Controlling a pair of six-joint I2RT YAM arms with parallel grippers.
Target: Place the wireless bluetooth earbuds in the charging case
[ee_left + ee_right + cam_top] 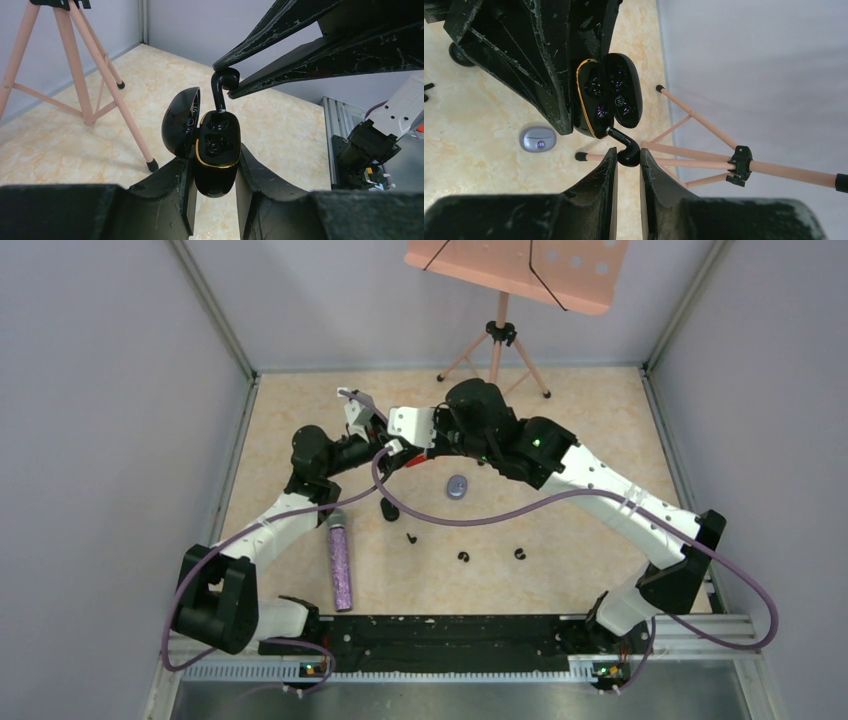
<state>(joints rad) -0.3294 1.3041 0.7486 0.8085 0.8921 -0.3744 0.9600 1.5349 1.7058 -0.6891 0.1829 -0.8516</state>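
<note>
Both arms meet above the far half of the tabletop (600, 420), each doing half of the job. The left claw (214, 172) is closed snugly around the lower body of the black charging case (216, 150), gripping its two sides and holding it raised. The lid (180, 122) is swung back and the gold-rimmed wells face the other arm, apparently so that they offer a steady, reachable target in mid-air. The right claw (628, 155) is nearly closed, pinching a black earbud (626, 150) by its rounded head. This leaves the stem free and pointing at the case, probably because the stem must lead the way into its well. The stem tip sits right at the gold rim by the upper well; whether it has entered cannot be told. Both wells look unfilled, so the insertion seems only just begun. Other loose earbuds (463, 556) lie on the tabletop nearer the bases, with a grey-blue case (457, 485) and a purple microphone (341, 562) well apart from the action.
</note>
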